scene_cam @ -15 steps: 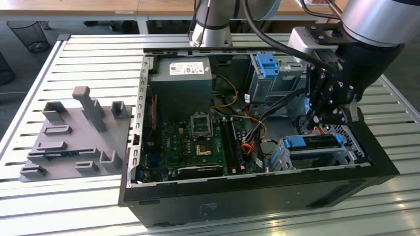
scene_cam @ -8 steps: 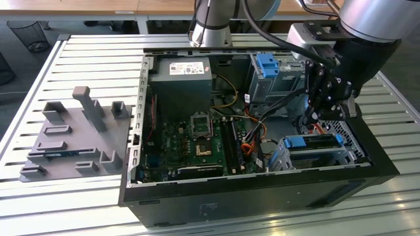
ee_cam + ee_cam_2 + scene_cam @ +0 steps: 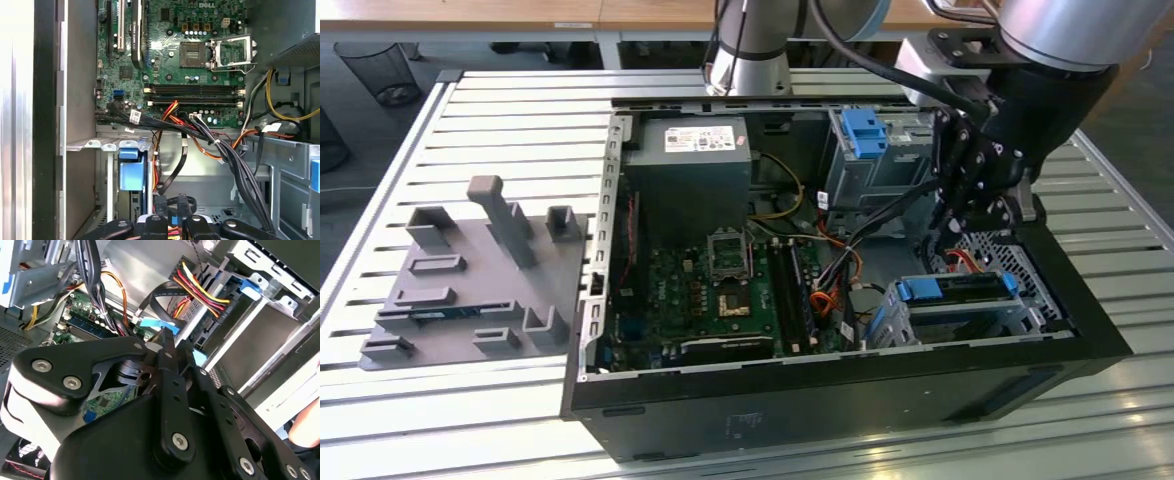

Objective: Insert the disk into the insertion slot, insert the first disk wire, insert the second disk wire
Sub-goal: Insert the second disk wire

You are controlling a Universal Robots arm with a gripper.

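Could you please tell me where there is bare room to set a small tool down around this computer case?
Bare table slats lie beyond the grey fixture plate and on its near side, at the exterior view's left. Inside the case, cables crowd the space between motherboard and the hand.

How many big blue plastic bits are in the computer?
2. One blue tab tops the tall grey cage at the far side; one blue bracket frames the disk in the insertion slot, nearer the camera. Cables may hide more.
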